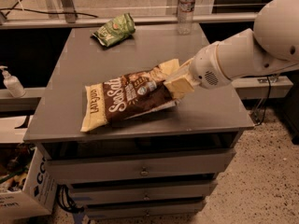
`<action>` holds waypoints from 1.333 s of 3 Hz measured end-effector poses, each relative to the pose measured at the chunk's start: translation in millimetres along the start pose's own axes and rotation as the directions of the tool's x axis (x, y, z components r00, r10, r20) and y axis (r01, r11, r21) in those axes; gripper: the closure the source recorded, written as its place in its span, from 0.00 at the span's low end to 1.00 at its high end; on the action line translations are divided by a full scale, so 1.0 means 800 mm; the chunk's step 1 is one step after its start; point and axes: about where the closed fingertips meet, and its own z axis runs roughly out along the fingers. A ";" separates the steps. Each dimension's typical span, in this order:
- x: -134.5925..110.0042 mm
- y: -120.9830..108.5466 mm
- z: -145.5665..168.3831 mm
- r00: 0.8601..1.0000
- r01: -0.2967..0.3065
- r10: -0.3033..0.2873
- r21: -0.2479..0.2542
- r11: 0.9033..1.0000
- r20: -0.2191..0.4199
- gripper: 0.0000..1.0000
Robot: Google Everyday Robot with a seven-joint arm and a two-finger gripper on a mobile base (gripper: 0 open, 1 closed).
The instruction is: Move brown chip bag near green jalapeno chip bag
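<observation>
The brown chip bag point(126, 99), large, dark brown with cream ends and white "Sea Salt" script, lies toward the front of the grey table point(84, 64). Its right end is raised off the top while its left end rests near the front edge. My gripper point(180, 78) is shut on that raised right end, and the white arm reaches in from the right. The green jalapeno chip bag point(114, 29), small and glossy, lies at the back left of the table, well apart from the brown bag.
A clear water bottle point(186, 8) stands at the table's back edge, right of the green bag. A pump bottle point(11, 83) stands on a ledge to the left. A cardboard box point(23, 190) sits on the floor at left. Drawers point(140, 169) are below the tabletop.
</observation>
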 end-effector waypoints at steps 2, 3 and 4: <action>-0.007 -0.012 0.002 0.999 0.015 -0.016 0.031 0.999 0.029 1.00; -0.031 -0.050 0.014 0.995 0.056 -0.062 0.085 0.995 0.073 1.00; -0.068 -0.103 0.030 0.988 0.080 -0.099 0.151 0.985 0.121 1.00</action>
